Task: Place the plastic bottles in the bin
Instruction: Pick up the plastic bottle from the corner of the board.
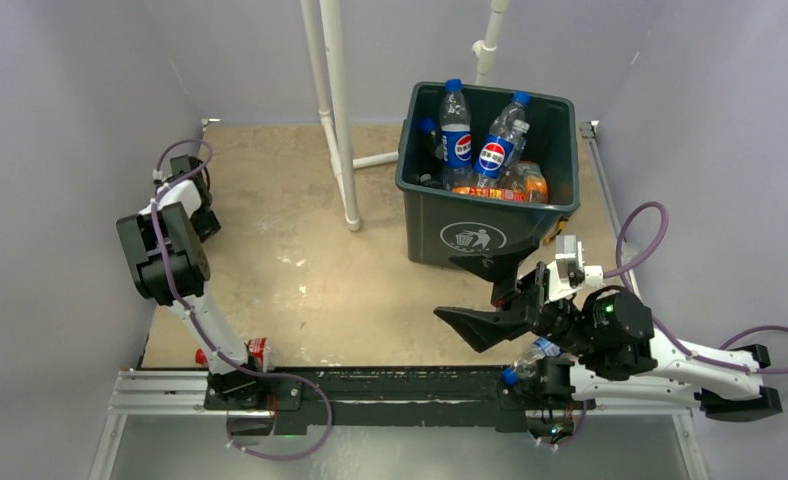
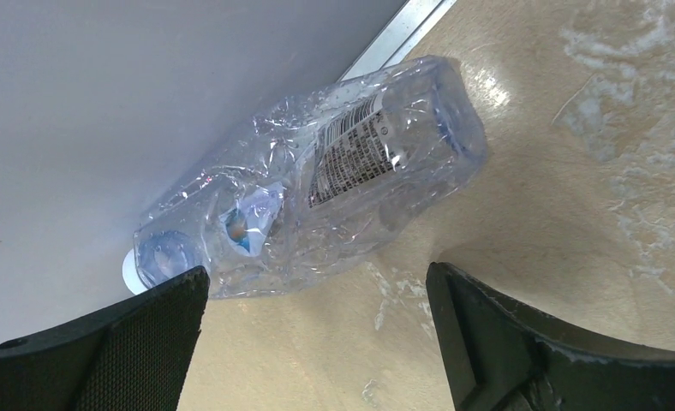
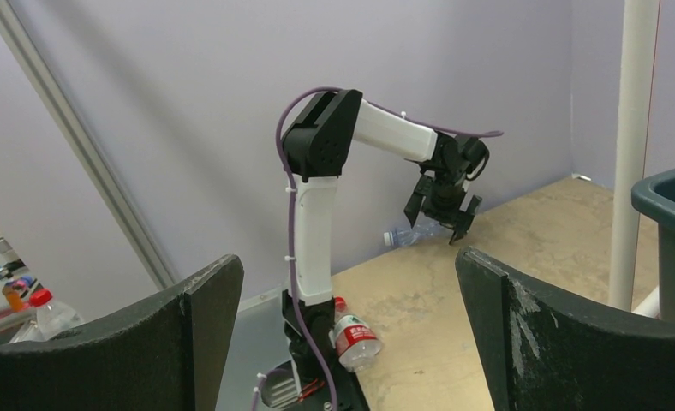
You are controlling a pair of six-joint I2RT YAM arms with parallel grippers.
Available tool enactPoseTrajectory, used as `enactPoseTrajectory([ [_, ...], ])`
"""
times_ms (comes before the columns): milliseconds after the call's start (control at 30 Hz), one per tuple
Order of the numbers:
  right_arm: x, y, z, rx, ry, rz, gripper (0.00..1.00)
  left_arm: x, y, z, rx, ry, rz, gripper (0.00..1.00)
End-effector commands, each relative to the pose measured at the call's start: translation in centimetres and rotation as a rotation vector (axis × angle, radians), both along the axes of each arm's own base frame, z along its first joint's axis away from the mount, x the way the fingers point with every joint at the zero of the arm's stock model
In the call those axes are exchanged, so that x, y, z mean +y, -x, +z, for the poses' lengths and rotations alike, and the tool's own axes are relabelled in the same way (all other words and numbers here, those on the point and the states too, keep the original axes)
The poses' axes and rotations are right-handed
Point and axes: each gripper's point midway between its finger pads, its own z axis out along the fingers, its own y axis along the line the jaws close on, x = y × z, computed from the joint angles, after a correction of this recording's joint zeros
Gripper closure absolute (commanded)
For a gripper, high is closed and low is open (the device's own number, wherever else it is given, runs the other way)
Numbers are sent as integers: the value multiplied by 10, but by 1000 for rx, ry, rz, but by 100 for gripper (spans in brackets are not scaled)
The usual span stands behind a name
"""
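A crushed clear plastic bottle [image 2: 343,171] with a white cap lies on the table against the left wall. My left gripper [image 2: 317,291] hangs open just short of it, with nothing between its fingers. The right wrist view shows the same gripper [image 3: 444,210] over that bottle [image 3: 411,233]. The dark green bin [image 1: 490,235] stands at the back right and holds several bottles, two of them with blue Pepsi labels [image 1: 457,135]. My right gripper [image 1: 445,285] is open and empty in front of the bin. A red-labelled bottle [image 1: 255,352] lies by the left arm's base, and a blue-capped one [image 1: 530,358] lies under the right arm.
White pipes [image 1: 335,110] stand upright left of the bin. Grey walls close the table on three sides. A black rail [image 1: 370,385] runs along the near edge between the arm bases. Beyond the left wall's frame a red-capped bottle [image 3: 47,312] shows.
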Motion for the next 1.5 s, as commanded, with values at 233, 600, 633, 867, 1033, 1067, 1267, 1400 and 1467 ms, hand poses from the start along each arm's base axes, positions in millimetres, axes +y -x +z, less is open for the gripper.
enactPoseTrajectory([
  [233,2,2,-1,6,-8,12,1,27,-16,18,-45,-35,17,3],
  [600,7,0,-3,5,12,7,1,16,-9,-28,-10,51,11,29],
  [633,7,0,-4,6,13,4,1,15,-8,-32,-8,59,9,33],
  [867,10,-1,-6,5,19,1,1,1,-16,-34,-78,108,17,58],
  [1033,9,-2,-4,2,15,-2,1,-21,-29,-26,-118,123,-25,72],
  [1067,10,-2,-4,2,16,-2,1,-28,-33,-24,-125,124,-39,76],
  [1267,9,-3,-2,6,17,-12,1,-68,-52,-21,-126,113,-118,100],
  [1400,6,-5,-2,15,12,-22,1,-97,-63,-17,-158,124,-171,100],
  [1467,7,-6,-2,15,13,-28,1,-118,-71,-11,-181,131,-213,100],
])
